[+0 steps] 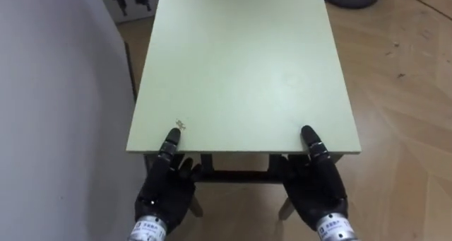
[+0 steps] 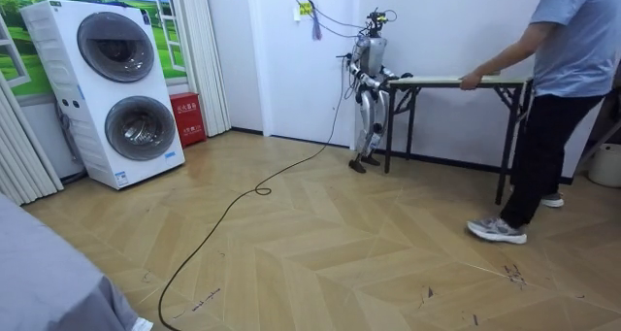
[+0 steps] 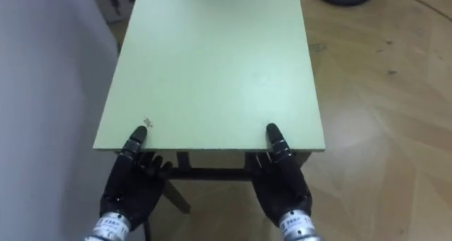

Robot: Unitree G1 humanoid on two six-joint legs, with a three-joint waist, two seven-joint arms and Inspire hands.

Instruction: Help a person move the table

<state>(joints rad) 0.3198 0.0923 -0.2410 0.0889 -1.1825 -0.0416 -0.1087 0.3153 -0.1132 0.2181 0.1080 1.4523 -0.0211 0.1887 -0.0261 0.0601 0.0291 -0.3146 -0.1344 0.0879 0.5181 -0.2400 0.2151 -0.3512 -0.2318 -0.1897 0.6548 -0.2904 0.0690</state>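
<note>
Both the left hand [image 1: 164, 190] and right hand [image 1: 318, 190] clamp the table [image 1: 244, 64] at its near edge, thumbs on top

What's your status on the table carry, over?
Left hand, right hand clamped on table edge. Person holding far end. Wall close left.

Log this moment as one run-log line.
left hand: gripping table near edge, thumb on top | right hand: same | person: holding table's edge | robot: beside wall
</note>
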